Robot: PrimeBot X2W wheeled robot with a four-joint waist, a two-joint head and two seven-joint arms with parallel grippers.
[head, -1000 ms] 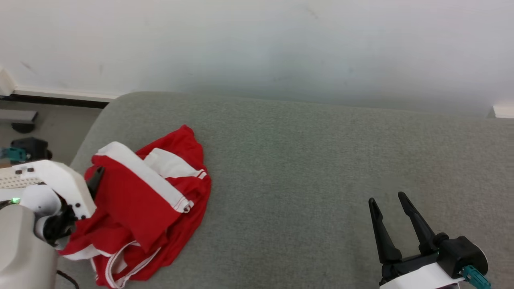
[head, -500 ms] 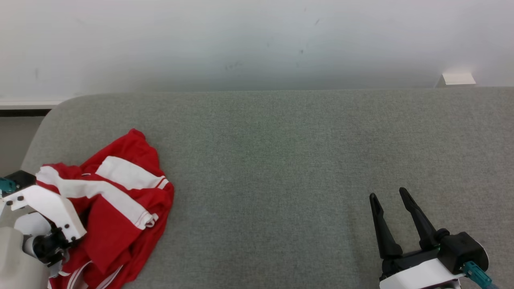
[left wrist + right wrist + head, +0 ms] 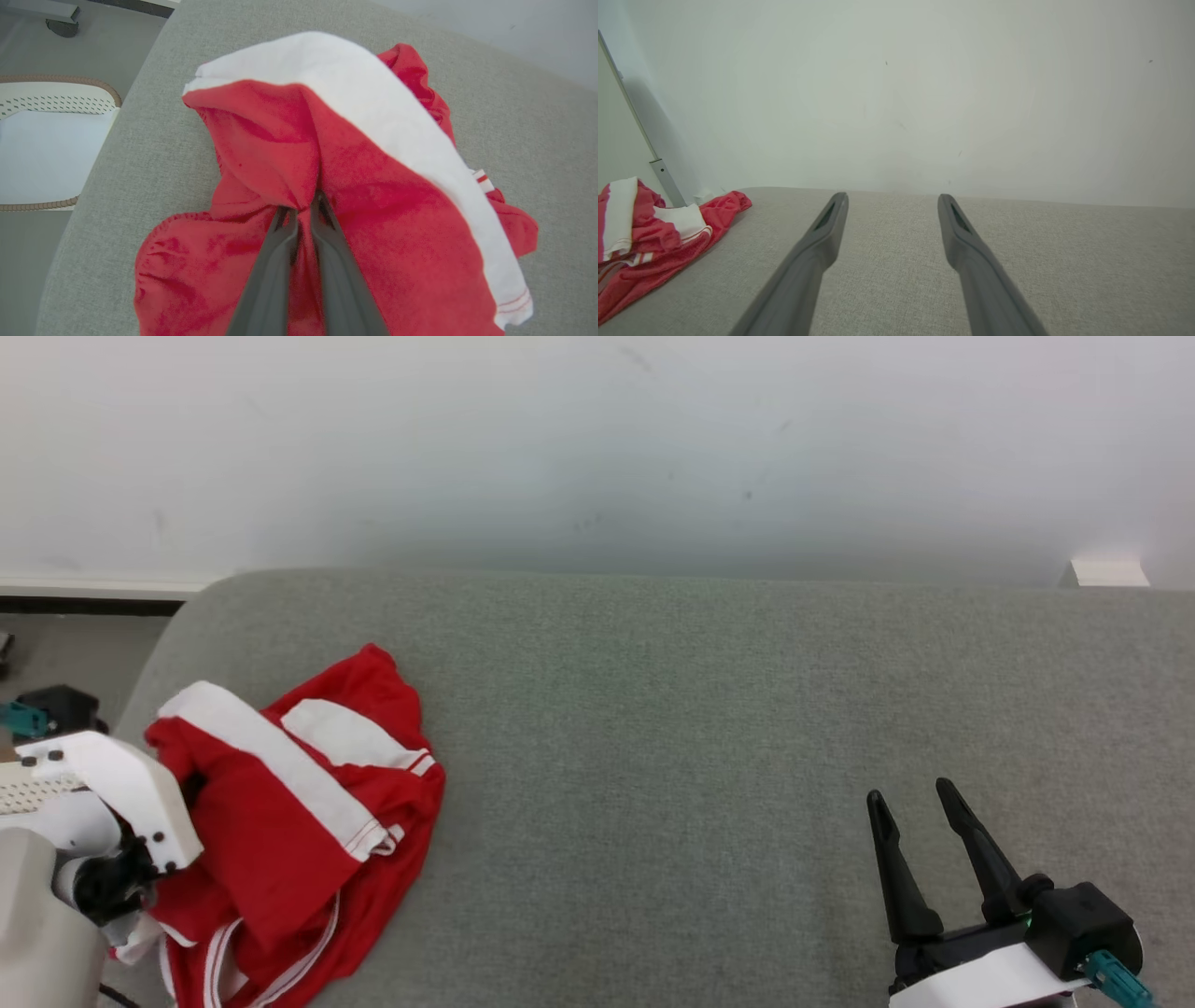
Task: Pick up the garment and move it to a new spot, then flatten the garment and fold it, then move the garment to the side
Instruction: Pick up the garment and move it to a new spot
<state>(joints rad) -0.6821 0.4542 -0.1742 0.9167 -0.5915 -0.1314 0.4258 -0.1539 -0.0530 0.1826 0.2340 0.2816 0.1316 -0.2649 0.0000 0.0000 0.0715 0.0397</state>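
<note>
I have a pale wall (image 3: 597,448) at the back. In front of it a grey padded worktop (image 3: 700,756) runs across my head view, most of it bare, which I judge is the room I need for the new spot.

The garment (image 3: 289,821), red with white trim, sits bunched at the worktop's left end, close to its rounded corner. It is too crumpled to tell front from back. The heap's long axis runs roughly from the near edge to the far side, leaning right at its far tip. A broad white band (image 3: 373,107) crosses it diagonally.

My left end effector (image 3: 303,210) has its fingers pressed together on a pinched ridge of red cloth. The fabric tents up from that pinch, so I judge the pick-up is under way.

My right end effector (image 3: 908,795) waits well apart at the lower right, fingers spread and holding nothing, over bare worktop, out of the way of the carry.
</note>
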